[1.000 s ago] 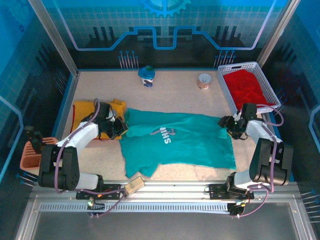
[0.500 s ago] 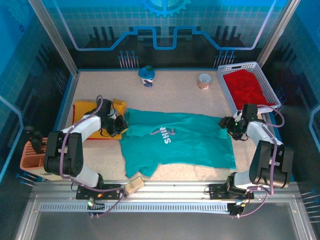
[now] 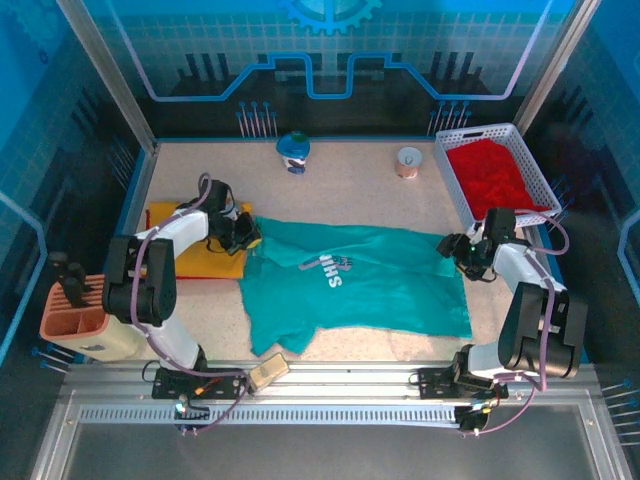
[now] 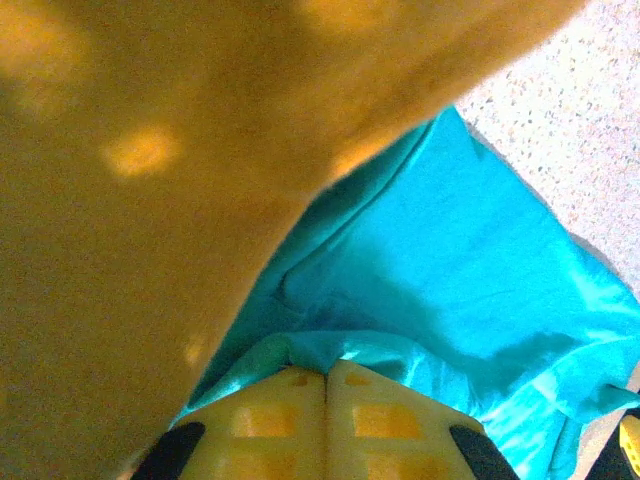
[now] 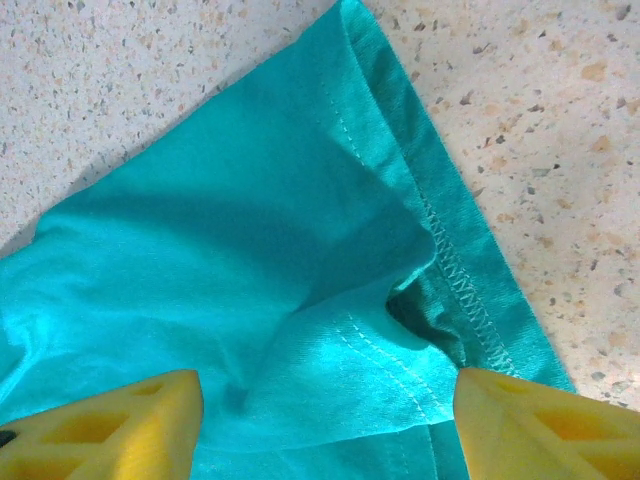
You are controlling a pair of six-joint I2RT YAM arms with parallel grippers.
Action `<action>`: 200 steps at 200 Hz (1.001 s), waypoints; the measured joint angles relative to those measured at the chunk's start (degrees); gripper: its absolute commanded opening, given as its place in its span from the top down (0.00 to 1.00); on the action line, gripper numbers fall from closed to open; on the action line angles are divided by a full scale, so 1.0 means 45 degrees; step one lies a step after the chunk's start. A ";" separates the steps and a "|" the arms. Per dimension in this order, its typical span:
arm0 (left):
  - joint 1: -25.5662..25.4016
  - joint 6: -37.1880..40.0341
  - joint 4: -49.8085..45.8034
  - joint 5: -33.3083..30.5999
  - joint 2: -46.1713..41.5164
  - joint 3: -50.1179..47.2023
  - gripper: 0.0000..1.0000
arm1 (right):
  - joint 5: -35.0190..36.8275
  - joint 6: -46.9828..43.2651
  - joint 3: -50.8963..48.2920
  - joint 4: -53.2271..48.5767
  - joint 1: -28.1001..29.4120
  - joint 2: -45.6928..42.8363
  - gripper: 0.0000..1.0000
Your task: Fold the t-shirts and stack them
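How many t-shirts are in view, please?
3: a teal t-shirt spread centrally, a yellow t-shirt at its left, a red t-shirt in the white basket far right; more may lie beneath.

Teal-green tee: lying spread open across the middle of the table, white chest lettering facing up, its near hem rumpling and its left end bunching against the yellow cloth.
Yellow tee: lying flat as a compact rectangle by the table's left edge.
Red tee: sitting crumpled inside the white basket at the far right corner.
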 measured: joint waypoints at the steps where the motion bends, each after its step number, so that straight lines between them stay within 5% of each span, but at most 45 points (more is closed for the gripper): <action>1: 0.0000 -0.0005 0.0005 0.0000 -0.0010 0.0000 1.00 | 0.0000 0.0000 0.0000 0.0000 0.0000 -0.0005 0.32; 77: 0.0005 0.0063 -0.0413 -0.0185 0.0301 0.0452 1.00 | -0.0146 0.0005 -0.0214 0.0092 0.0000 -0.0019 0.32; 102: 0.0024 0.0146 -0.0476 -0.0209 0.0937 0.1307 0.85 | -0.0146 0.0005 -0.0228 0.0102 0.0000 -0.0141 0.32; 118: 0.0039 0.0316 -0.0520 -0.0316 0.0826 0.1365 0.62 | -0.0151 0.0000 -0.0296 0.0112 0.0000 -0.0316 0.32; 135: 0.0058 0.0287 -0.0593 -0.0457 0.0350 0.1103 0.52 | -0.0199 0.0005 -0.0359 0.0121 0.0000 -0.0398 0.32; 169: -0.0151 -0.0010 -0.0641 -0.0529 -0.2025 -0.0364 0.52 | -0.0340 0.0005 -0.0384 0.0131 0.0000 -0.0398 0.32; 200: -0.1821 -0.0787 -0.0223 -0.0724 -0.3555 -0.1695 0.55 | -0.0427 0.0005 -0.0384 0.0131 0.0000 -0.0398 0.32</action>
